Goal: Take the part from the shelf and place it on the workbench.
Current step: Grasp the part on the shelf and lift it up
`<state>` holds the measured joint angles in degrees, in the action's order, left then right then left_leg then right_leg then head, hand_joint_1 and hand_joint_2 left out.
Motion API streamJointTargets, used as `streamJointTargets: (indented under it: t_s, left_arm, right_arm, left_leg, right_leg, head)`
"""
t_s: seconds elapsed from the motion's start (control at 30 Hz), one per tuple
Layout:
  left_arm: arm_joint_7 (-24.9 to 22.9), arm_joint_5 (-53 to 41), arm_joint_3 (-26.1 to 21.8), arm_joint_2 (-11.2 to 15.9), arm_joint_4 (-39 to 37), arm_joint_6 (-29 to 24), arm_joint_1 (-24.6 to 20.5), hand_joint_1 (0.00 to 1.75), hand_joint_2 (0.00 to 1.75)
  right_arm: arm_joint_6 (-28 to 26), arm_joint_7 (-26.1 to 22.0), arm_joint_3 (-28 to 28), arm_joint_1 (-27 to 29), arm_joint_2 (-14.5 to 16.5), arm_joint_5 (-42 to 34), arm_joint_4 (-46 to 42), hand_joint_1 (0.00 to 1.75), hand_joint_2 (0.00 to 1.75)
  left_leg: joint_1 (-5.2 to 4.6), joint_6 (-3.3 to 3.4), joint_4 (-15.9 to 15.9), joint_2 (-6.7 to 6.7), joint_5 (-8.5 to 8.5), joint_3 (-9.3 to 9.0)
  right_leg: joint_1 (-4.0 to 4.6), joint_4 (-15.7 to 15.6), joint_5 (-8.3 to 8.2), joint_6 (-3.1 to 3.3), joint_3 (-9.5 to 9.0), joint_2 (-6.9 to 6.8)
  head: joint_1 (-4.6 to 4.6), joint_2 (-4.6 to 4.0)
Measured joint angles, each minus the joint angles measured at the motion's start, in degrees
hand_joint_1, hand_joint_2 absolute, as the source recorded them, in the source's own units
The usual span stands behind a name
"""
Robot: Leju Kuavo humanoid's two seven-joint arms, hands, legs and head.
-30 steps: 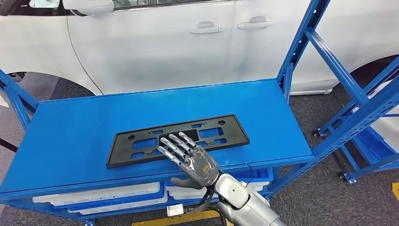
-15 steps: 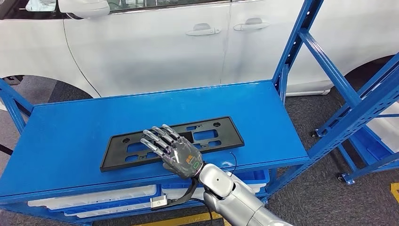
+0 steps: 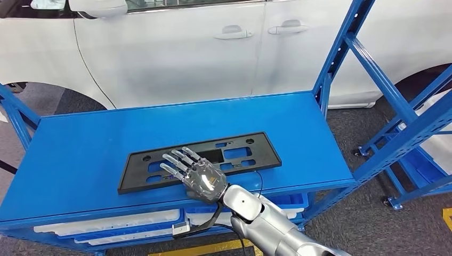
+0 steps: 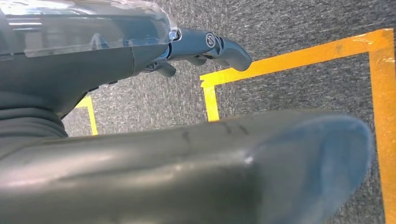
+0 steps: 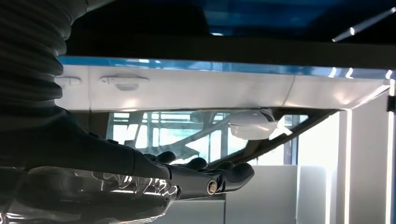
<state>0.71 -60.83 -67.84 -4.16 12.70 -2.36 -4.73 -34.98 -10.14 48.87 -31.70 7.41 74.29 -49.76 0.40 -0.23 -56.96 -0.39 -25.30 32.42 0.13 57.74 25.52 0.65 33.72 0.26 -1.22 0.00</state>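
Note:
The part is a flat black plate with several cutouts, lying on the blue shelf top near its front edge. My right hand comes in from below, fingers spread flat over the plate's near left-of-middle portion, palm down. It grips nothing, and I cannot tell whether the fingertips touch the plate. In the right wrist view the right hand stretches out level and empty. My left hand hangs beside my body over the floor, fingers extended, holding nothing.
A white car stands close behind the shelf. Blue uprights and braces rise at the shelf's right end. White bins sit on the level below. A thin cable loops by my right wrist. Yellow tape marks the grey floor.
My right hand has moved slightly left over the plate. The head camera shifted slightly; the plate itself lies as before.

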Motion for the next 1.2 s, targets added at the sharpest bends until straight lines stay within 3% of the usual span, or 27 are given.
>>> streamJointTargets:
  t_s: [0.1, 0.13, 0.23, 0.27, 0.3, 0.37, 0.43, 0.47, 0.6, 0.67, 0.73, 0.77, 0.8, 0.83, 0.9, 0.97, 1.1, 1.13, 1.2]
  left_arm:
    - [0.1, 0.0, 0.0, 0.1, 0.0, 0.0, 0.0, 0.00, 0.00]
    - [0.1, 0.0, 0.0, 0.1, 0.0, 0.0, 0.0, 0.00, 0.00]
    - [0.4, 0.0, 0.0, 0.1, 0.0, 0.1, 0.1, 0.00, 0.00]
    - [0.5, 0.0, 0.0, 0.1, 0.0, 0.1, 0.1, 0.00, 0.00]
    - [0.5, 0.0, 0.0, 0.1, 0.0, 0.1, 0.2, 0.00, 0.00]
    - [0.6, 0.0, 0.0, 0.1, 0.0, 0.1, 0.2, 0.00, 0.00]
    - [0.7, 0.0, 0.0, 0.1, 0.0, 0.0, 0.0, 0.00, 0.00]
    - [0.7, -0.1, 0.0, 0.1, 0.0, 0.0, 0.0, 0.00, 0.00]
    - [0.8, -0.2, 0.0, 0.0, 0.0, -0.1, 0.1, 0.00, 0.00]
    - [0.8, -0.3, 0.0, 0.0, 0.0, 0.0, 0.0, 0.00, 0.00]
    - [0.8, -0.3, 0.0, 0.0, 0.0, 0.0, 0.0, 0.00, 0.00]
    - [0.8, -0.4, 0.0, 0.0, 0.0, 0.0, 0.0, 0.00, 0.00]
    - [0.8, -0.4, 0.0, 0.0, 0.0, 0.0, 0.0, 0.00, 0.00]
    - [0.8, -0.5, 0.0, 0.0, 0.0, 0.1, 0.0, 0.00, 0.00]
    - [0.8, -0.6, 0.0, 0.0, 0.0, 0.1, 0.0, 0.00, 0.00]
    - [0.8, -0.6, 0.0, 0.0, 0.0, 0.1, 0.0, 0.00, 0.00]
    - [0.9, -0.7, 0.0, 0.0, 0.0, 0.1, -0.1, 0.00, 0.00]
    - [1.0, -0.7, 0.0, 0.1, 0.0, 0.1, -0.1, 0.00, 0.00]
    - [1.0, -0.7, 0.0, 0.1, -0.1, 0.1, -0.1, 0.00, 0.00]
  right_arm:
    - [0.0, 0.0, 0.0, -0.3, 0.0, 0.0, 0.7, 0.00, 0.00]
    - [0.0, -0.1, 0.1, -0.4, 0.1, 0.0, 0.9, 0.00, 0.00]
    - [0.0, -0.1, 0.5, -0.7, 0.2, 0.1, 2.2, 0.00, 0.00]
    - [-0.1, -0.1, 0.7, -0.7, 0.2, 0.2, 2.6, 0.00, 0.44]
    - [-0.2, 0.1, 0.9, -0.7, 0.2, 0.5, 3.1, 0.00, 0.87]
    - [-1.0, 1.0, 1.3, -0.9, 0.3, 1.4, 3.7, 0.00, 1.75]
    - [-2.4, 2.8, 1.6, -1.4, 0.6, 3.0, 4.5, 0.00, 1.75]
    - [-3.2, 3.8, 1.7, -1.7, 0.7, 3.9, 5.0, 0.00, 1.75]
    - [-4.4, 5.9, 1.9, -2.7, 0.9, 6.0, 6.4, 0.00, 1.75]
    - [-4.6, 6.5, 1.9, -3.2, 0.9, 6.6, 7.0, 0.00, 1.75]
    - [-4.6, 6.9, 2.0, -3.3, 0.9, 7.0, 7.6, 0.00, 1.75]
    - [-4.6, 7.0, 2.0, -3.3, 0.9, 7.1, 7.9, 0.00, 1.75]
    - [-4.6, 7.2, 2.0, -3.2, 0.9, 7.2, 8.1, 0.00, 1.75]
    - [-4.6, 7.3, 2.0, -3.2, 0.9, 7.3, 8.2, 0.00, 1.75]
    - [-4.7, 7.4, 2.0, -3.4, 0.9, 7.4, 8.3, 0.00, 1.75]
    - [-4.7, 7.4, 1.8, -3.6, 0.9, 7.8, 8.0, 0.00, 1.75]
    - [-4.8, 7.2, 1.1, -3.9, 1.0, 9.5, 7.6, 0.00, 1.75]
    - [-4.8, 7.1, 1.1, -4.0, 1.0, 9.8, 7.6, 0.00, 1.75]
    - [-4.8, 7.1, 1.1, -4.2, 1.1, 10.2, 7.6, 0.00, 1.75]
  left_leg:
    - [0.26, -0.97, -1.4, 0.05, -1.17, 0.49]
    - [0.33, -1.25, -3.6, 0.06, -2.54, 1.45]
    - [0.50, -1.86, -14.8, 0.09, -7.51, 6.71]
    - [0.52, -1.92, -16.6, 0.09, -7.73, 7.72]
    - [0.52, -1.89, -16.3, 0.09, -6.84, 7.64]
    - [0.51, -1.58, -9.1, 0.10, -2.68, 4.30]
    - [0.28, -1.00, -1.9, 0.08, -0.13, 0.88]
    - [0.14, -0.70, -0.3, 0.05, 0.17, 0.15]
    - [0.28, 0.65, 0.3, 0.04, 0.35, 0.00]
    - [0.45, 1.24, 0.6, 0.14, 0.53, -0.07]
    - [0.37, 1.46, 0.5, 0.17, 0.50, 0.01]
    - [0.33, 1.49, 0.5, 0.16, 0.47, 0.02]
    - [0.31, 1.48, 0.4, 0.13, 0.43, 0.00]
    - [0.29, 1.43, 0.3, 0.09, 0.35, -0.07]
    - [0.20, 1.18, 0.2, 0.01, 0.14, -0.31]
    - [-0.01, 0.75, 0.1, -0.01, -0.07, -0.30]
    - [0.14, -0.57, -0.4, 0.07, -0.64, -0.06]
    - [0.21, -0.89, -1.9, 0.09, -1.62, 0.51]
    - [0.41, -1.44, -8.3, 0.10, -5.04, 3.37]
  right_leg:
    - [-0.21, -0.5, -0.27, 1.02, -0.22, -0.01]
    - [-0.36, -0.7, -0.35, 1.29, -0.35, -0.07]
    - [-0.28, -0.7, -0.28, 1.59, -0.42, -0.19]
    - [-0.24, -0.7, -0.25, 1.59, -0.44, -0.19]
    - [-0.22, -0.7, -0.20, 1.56, -0.51, -0.17]
    - [-0.21, -0.6, -0.06, 1.38, -0.77, -0.08]
    - [-0.01, -0.5, 0.07, 0.98, -0.83, 0.00]
    - [0.07, -0.5, 0.10, 0.72, -0.78, 0.03]
    - [0.07, 0.5, 0.88, -0.49, -0.38, 0.04]
    - [-0.06, 5.7, 3.99, -0.94, 1.99, 0.01]
    - [-0.23, 13.7, 7.51, -1.20, 5.89, -0.01]
    - [-0.32, 16.2, 8.07, -1.27, 7.20, -0.01]
    - [-0.38, 16.5, 7.43, -1.27, 7.46, -0.02]
    - [-0.41, 14.3, 5.72, -1.18, 6.52, -0.03]
    - [-0.33, 6.0, 1.59, -0.73, 2.54, -0.05]
    - [-0.13, 0.5, -0.19, -0.30, 0.03, -0.05]
    - [-0.13, -0.8, -0.40, 0.76, -0.36, 0.02]
    - [-0.29, -1.1, -0.52, 1.04, -0.55, -0.04]
    - [-0.40, -1.3, -0.58, 1.32, -0.76, -0.15]
  head:
    - [-0.01, 0.00]
    - [-0.01, 0.00]
    - [-0.02, 0.00]
    - [-0.02, 0.00]
    - [-0.02, 0.00]
    - [-0.02, 0.00]
    - [-0.02, 0.00]
    - [-0.01, 0.00]
    - [0.00, 0.00]
    - [0.00, 0.00]
    - [0.00, 0.00]
    - [0.00, 0.00]
    - [0.00, 0.00]
    - [0.00, 0.00]
    - [0.00, 0.00]
    - [0.00, 0.00]
    - [0.00, 0.00]
    - [0.00, 0.00]
    - [0.00, 0.00]
